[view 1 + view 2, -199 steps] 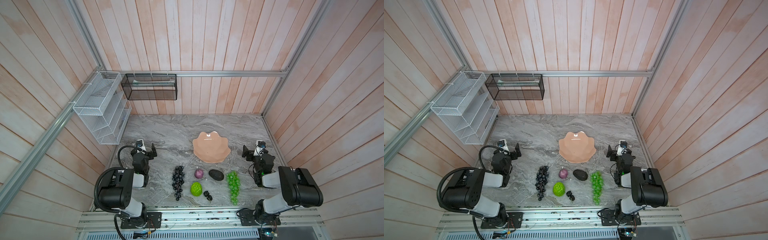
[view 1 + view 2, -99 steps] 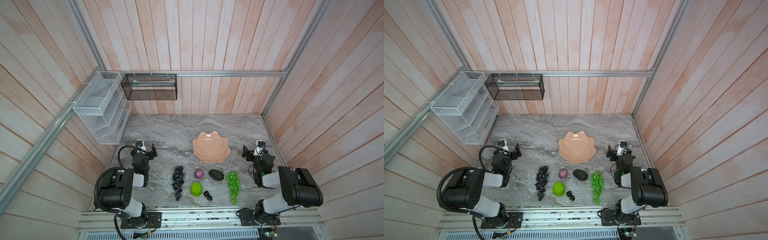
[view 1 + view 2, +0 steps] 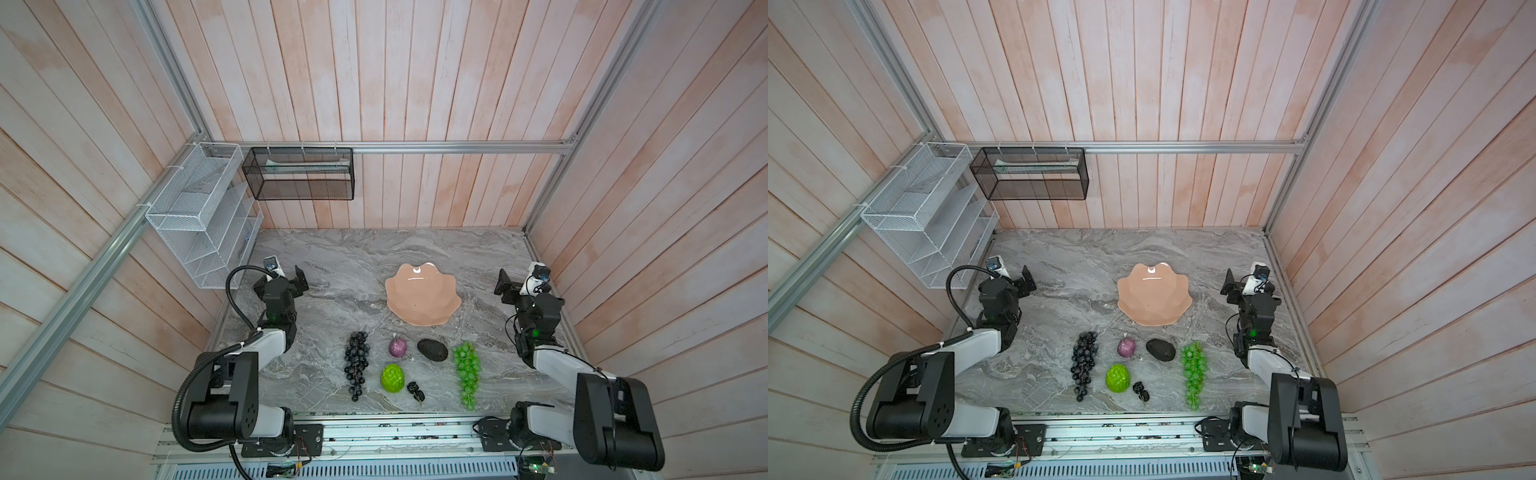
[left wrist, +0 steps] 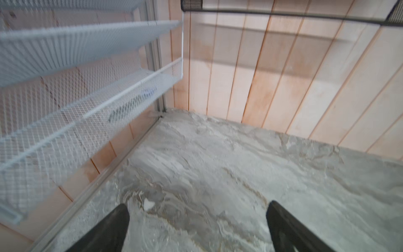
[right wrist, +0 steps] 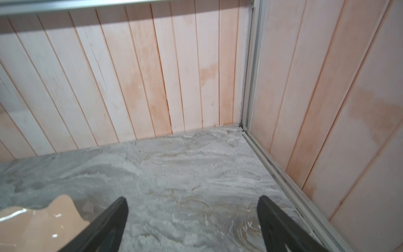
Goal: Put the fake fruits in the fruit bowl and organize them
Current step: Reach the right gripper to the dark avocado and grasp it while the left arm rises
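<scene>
The salmon-pink fruit bowl (image 3: 422, 297) (image 3: 1154, 297) stands empty mid-table; its rim (image 5: 39, 220) shows beside my right gripper. In front of it lie the fake fruits: black-purple grape bunch (image 3: 356, 365), purple round fruit (image 3: 397, 347), dark bumpy oval (image 3: 432, 350), green grape bunch (image 3: 467, 372), lime-green lumpy fruit (image 3: 392, 377) and tiny black cluster (image 3: 416, 390). My left gripper (image 4: 197, 206) hangs open over bare marble at the left edge. My right gripper (image 5: 192, 198) is open and empty at the right edge. Both are far from the fruits.
A white wire rack (image 3: 203, 232) (image 4: 87, 98) hangs on the left wall just above my left gripper. A black mesh basket (image 3: 299, 174) hangs on the back wall. Wooden walls enclose the marble table (image 3: 374, 257) on three sides.
</scene>
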{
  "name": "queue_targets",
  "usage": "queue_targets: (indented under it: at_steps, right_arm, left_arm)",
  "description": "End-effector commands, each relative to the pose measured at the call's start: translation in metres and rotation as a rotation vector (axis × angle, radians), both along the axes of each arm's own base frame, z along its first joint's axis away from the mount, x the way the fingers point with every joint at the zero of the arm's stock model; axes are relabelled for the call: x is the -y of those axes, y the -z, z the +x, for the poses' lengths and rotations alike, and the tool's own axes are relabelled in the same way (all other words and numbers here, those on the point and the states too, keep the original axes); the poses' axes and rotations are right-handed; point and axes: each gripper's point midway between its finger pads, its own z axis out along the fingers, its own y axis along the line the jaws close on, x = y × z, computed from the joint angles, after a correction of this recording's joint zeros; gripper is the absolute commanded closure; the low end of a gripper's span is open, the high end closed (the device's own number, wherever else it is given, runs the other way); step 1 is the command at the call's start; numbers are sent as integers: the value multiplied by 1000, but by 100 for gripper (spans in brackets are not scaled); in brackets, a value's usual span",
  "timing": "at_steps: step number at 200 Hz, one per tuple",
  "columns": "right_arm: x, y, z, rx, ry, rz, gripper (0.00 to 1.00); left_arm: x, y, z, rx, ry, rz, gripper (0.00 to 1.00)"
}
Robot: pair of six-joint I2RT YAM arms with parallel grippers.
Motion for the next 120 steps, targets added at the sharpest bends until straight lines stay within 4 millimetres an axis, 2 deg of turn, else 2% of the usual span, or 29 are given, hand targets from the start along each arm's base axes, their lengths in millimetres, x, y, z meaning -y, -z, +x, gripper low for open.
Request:
queue_targets:
  at_steps: [1, 16, 30, 43, 64, 89, 120]
  right_arm:
    - [-11, -1, 1, -163, -39, 142, 12]
    - [-39, -2, -1, -241, -122, 223, 16]
    - [-82, 3, -9, -320, -217, 181, 16]
    - [-118, 10, -21, -395, -292, 123, 15]
    - [-162, 20, -51, -524, -436, 98, 17]
    - [-190, 39, -95, -670, -528, -4, 17]
    - [-212, 65, -138, -826, -611, -50, 15]
  left_arm:
    - [-13, 8, -16, -197, -134, -91, 0]
    - [1, 3, -22, -247, -126, -195, 0]
    - [35, -1, -23, -267, -9, -251, 0]
    - [68, -8, -28, -284, 69, -255, 0]
    - [104, -13, -36, -309, 150, -271, 0]
    - [132, -14, -44, -327, 242, -293, 0]
    - [140, -20, -46, -304, 271, -326, 0]
